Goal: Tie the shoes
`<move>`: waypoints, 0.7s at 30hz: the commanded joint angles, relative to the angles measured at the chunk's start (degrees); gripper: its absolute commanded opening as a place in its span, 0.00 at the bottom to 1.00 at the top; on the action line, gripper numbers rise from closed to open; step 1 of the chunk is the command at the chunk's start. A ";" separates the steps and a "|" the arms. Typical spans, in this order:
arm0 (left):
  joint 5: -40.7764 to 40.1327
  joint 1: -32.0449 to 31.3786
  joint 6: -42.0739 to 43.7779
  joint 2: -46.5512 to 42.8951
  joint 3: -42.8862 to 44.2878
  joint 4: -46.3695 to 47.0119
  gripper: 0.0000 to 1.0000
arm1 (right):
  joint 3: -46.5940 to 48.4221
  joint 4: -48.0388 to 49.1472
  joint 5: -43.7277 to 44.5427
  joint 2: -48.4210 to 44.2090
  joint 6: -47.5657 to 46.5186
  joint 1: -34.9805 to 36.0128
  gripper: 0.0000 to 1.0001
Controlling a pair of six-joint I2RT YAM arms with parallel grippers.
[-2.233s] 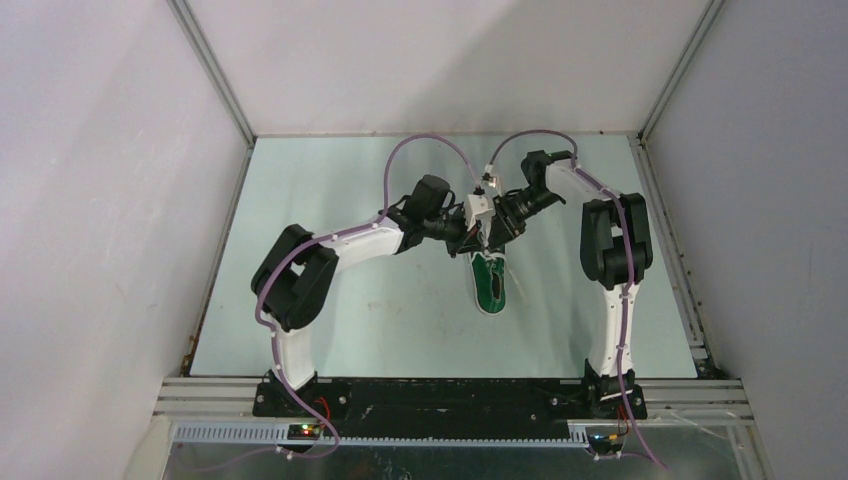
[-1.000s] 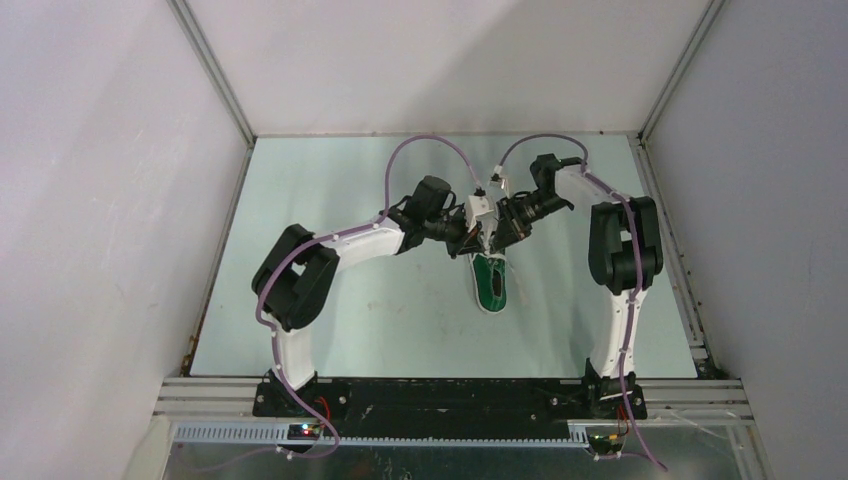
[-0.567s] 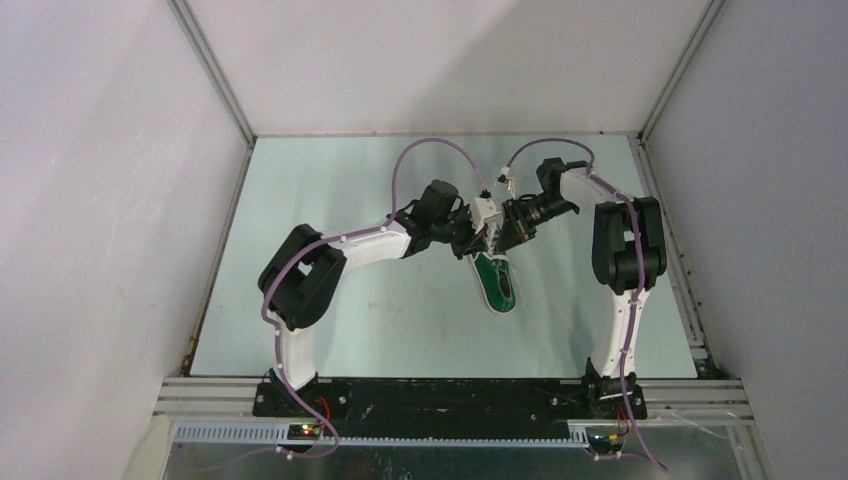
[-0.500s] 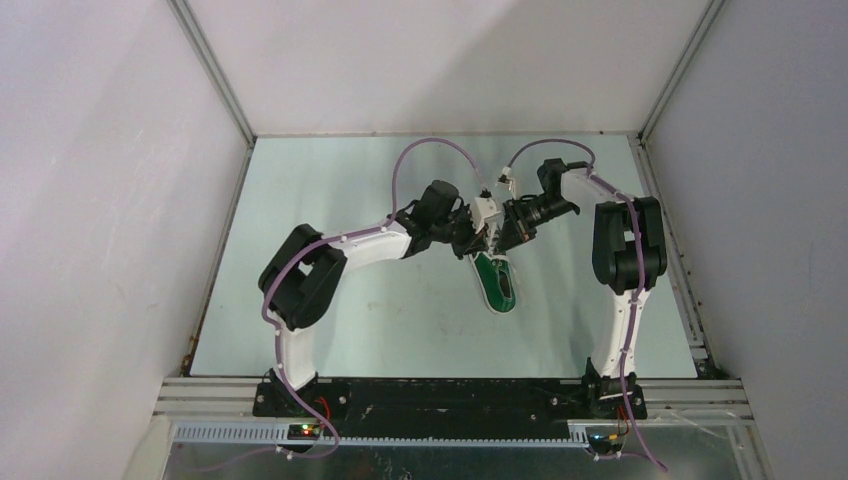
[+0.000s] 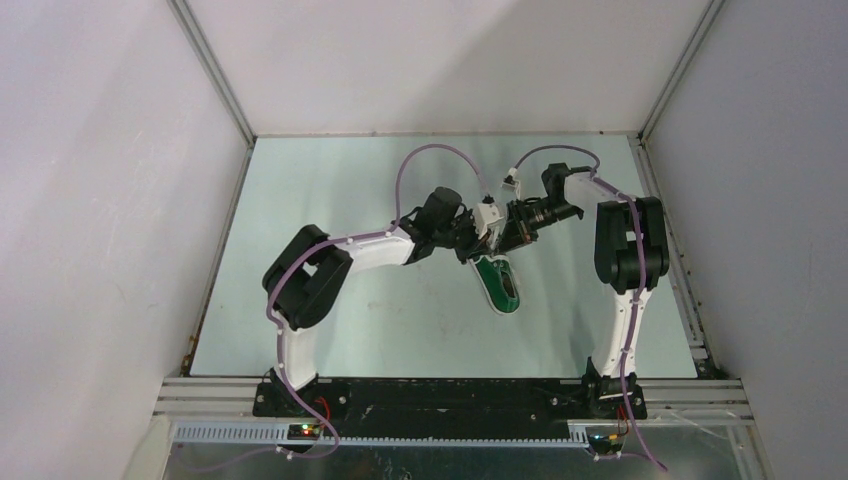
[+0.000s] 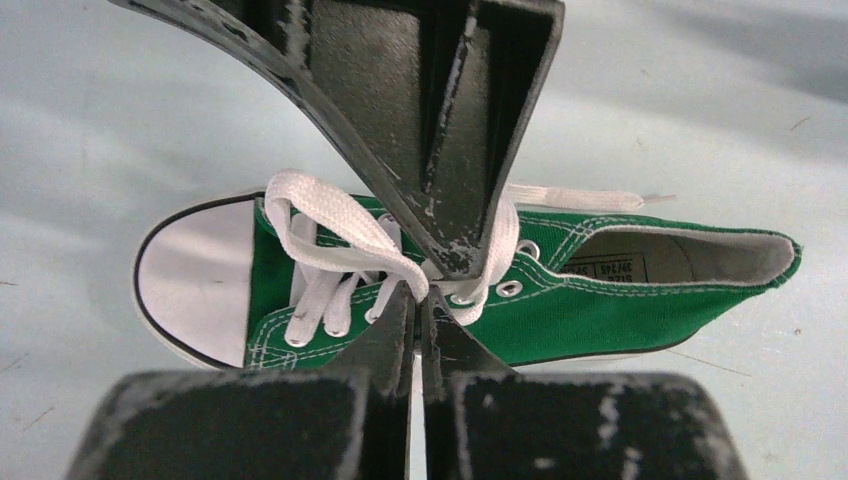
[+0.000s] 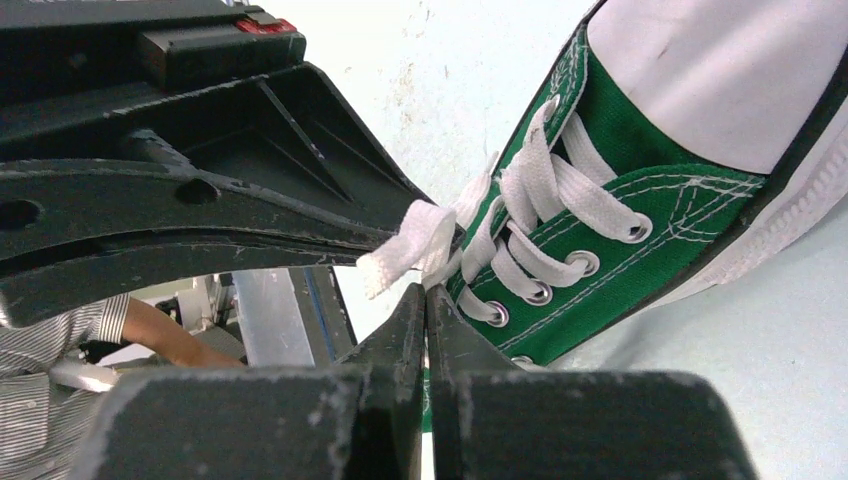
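Near edge: both arm bases bolted to a black rail. Left arm (image 5: 350, 245) folds up at the elbow, then reaches far and right. Right arm (image 5: 625, 240) stands tall, its wrist bent back left. White shells, black joints, purple cables (image 5: 405, 172) looping above each wrist.

Mid-table: sneaker (image 6: 570, 310) lies on the pale green table (image 5: 330, 310), right of centre. Its heel end is nearer the bases and its lace end is under the two wrists. Green canvas with white contrast stitching, smooth white rubber toe cap (image 6: 195, 275) edged by a thin black line, metal eyelets (image 7: 585, 263). A printed label (image 6: 603, 268) sits inside the collar; the characters are too small to read.

Over the lacing: left gripper (image 6: 417, 300) has its fingers pressed together, pinching a loop of the flat woven white laces (image 6: 330, 225). Right gripper (image 7: 426, 292) has its fingers closed tip to tip on a lace strand just off the eyelet row. The two grippers meet nose to nose, almost touching. The black fingers are scuffed, with paint worn pale along the edges.

One lace end trails flat on the table beyond the shoe.
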 commanded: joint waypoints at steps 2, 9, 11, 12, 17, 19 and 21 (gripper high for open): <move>1.79 0.01 -0.94 -2.61 -3.74 3.91 0.00 | -0.07 1.21 -2.37 -0.86 3.77 -0.43 0.01; 3.21 1.40 -3.83 -3.05 -4.60 5.49 0.32 | -0.14 1.26 -1.79 -0.88 3.74 -0.30 0.01; 6.18 1.91 -4.62 -2.13 -3.38 4.21 0.41 | -0.10 1.09 -1.64 -0.86 3.54 -0.29 0.01; 8.33 2.22 -4.79 -1.18 -2.71 3.56 0.44 | -0.09 0.97 -1.67 -0.85 3.46 -0.27 0.01; 14.74 3.32 -7.45 2.02 1.68 0.76 0.47 | 0.18 0.29 -1.72 -0.60 2.75 -0.32 0.01; 17.16 3.49 -7.91 3.45 3.52 -1.19 0.47 | 0.34 0.17 -1.63 -0.55 2.70 -0.31 0.01; 18.96 3.54 -7.97 4.57 4.67 -2.17 0.47 | 0.47 0.15 -1.74 -0.51 2.75 -0.32 0.01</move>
